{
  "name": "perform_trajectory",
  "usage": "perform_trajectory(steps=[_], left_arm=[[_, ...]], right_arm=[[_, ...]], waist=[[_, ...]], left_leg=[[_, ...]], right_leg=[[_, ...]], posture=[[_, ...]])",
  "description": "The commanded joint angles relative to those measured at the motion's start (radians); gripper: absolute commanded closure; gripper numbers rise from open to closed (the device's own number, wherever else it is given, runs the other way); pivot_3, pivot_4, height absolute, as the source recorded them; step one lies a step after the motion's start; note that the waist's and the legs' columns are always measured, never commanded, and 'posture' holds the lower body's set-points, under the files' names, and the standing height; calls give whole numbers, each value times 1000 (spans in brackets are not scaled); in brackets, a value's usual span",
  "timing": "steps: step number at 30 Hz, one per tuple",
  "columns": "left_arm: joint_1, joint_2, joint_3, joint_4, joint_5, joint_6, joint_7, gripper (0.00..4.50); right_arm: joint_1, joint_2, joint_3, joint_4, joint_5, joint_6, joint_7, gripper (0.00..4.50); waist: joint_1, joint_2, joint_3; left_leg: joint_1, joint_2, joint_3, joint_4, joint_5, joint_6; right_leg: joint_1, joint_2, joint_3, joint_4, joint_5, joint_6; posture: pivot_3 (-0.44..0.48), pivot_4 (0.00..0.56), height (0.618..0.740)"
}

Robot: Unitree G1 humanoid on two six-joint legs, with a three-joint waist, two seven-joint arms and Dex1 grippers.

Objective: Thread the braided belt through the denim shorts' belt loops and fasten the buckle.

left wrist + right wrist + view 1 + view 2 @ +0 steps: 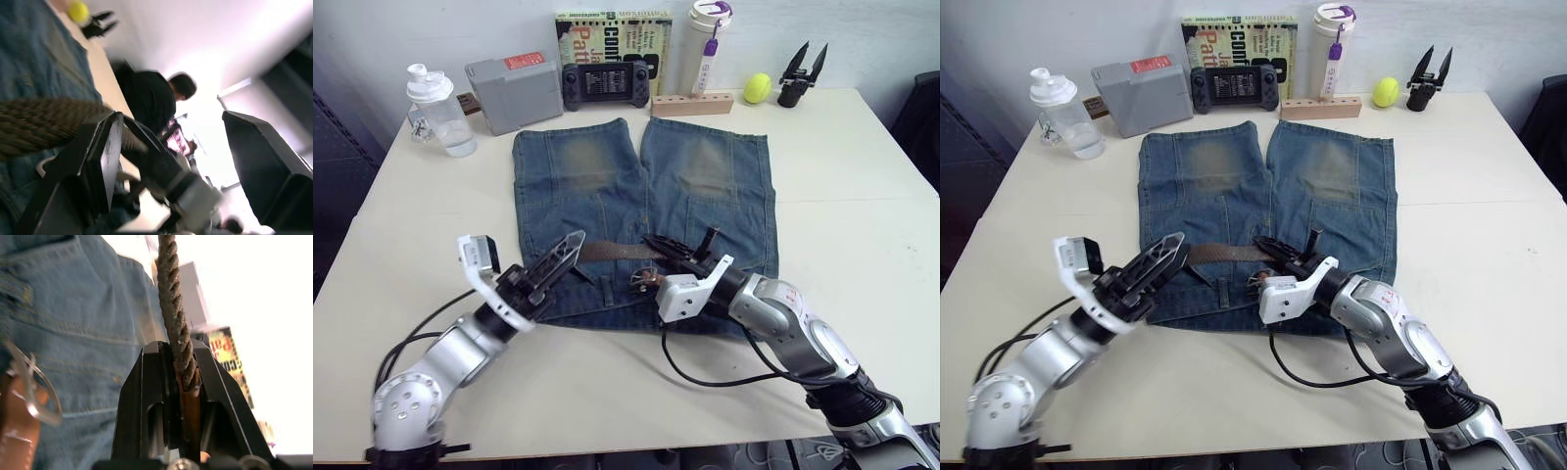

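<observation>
Brown braided belt (pixel 172 308), silver buckle (pixel 30 394)

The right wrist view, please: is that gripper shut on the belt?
Yes, the right gripper has the braided belt pinched between its two black fingers, over the denim shorts.

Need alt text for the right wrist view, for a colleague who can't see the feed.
The right end effector is shut on the braided belt, whose brown braid runs away from the fingertips over the denim shorts. The silver buckle lies on the denim beside the end effector, on a tan leather end.
</observation>
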Motion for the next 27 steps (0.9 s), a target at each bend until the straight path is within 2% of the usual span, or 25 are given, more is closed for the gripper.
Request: perform_trajectory(steps=[1, 3, 7, 11, 14, 17, 22, 27], left_arm=[[-25, -47, -54, -21, -113, -39, 164, 923], [-23, -74, -62, -34, -151, -54, 215, 923], [-3, -98, -43, -91, -164, -61, 218, 923], [106, -48, 10, -250, -164, -13, 1, 923], [185, 22, 6, -258, -164, 23, -57, 923], [204, 23, -29, -162, -164, -2, 51, 923], [118, 2, -110, -38, -163, -41, 234, 923], [53, -80, -115, -25, -164, -55, 261, 923]], right_arm=[[-3, 18, -3, -29, -16, -40, -12, 4500], [-4, 30, 0, -29, -27, -41, -11, 4500], [-2, 45, -15, -15, -57, -9, -11, 4500], [-18, 58, -21, 27, -84, 17, -25, 4500], [-31, 70, -17, 39, -91, 18, -31, 4500], [-35, 79, -17, 33, -88, 7, -37, 4500], [-19, 77, -16, -5, -77, -23, -36, 4500], [-10, 73, -8, -10, -80, -43, -27, 4500]], waist=[[-1, 0, 0], [-1, 0, 0], [-1, 0, 0], [-4, 0, 0], [-2, 1, -1], [1, 2, -1], [11, 2, -1], [11, 2, -2]], left_leg=[[0, 0, 0, 0, 0, 0], [0, 0, 0, 0, 0, 0], [0, 0, 0, 0, 0, 0], [0, 0, 1, 0, 0, 0], [0, 1, 1, 0, 0, 0], [0, 0, 1, 1, 0, 0], [0, 0, 0, 1, 0, 0], [0, 0, 0, 1, 0, 0]], right_leg=[[0, 0, 0, 0, 0, 0], [0, 0, 0, 0, 0, 0], [0, 0, 0, -1, 0, 0], [0, 1, 0, -1, 0, 0], [0, 2, 0, -2, -1, -1], [1, 2, 0, -1, -1, -1], [2, 1, 0, -2, -1, -1], [2, 2, 0, -2, -1, -1]], posture=[[0, 150, 726], [0, 150, 726], [0, 150, 726], [0, 150, 726], [0, 150, 726], [0, 150, 726], [0, 150, 726], [0, 150, 726]])
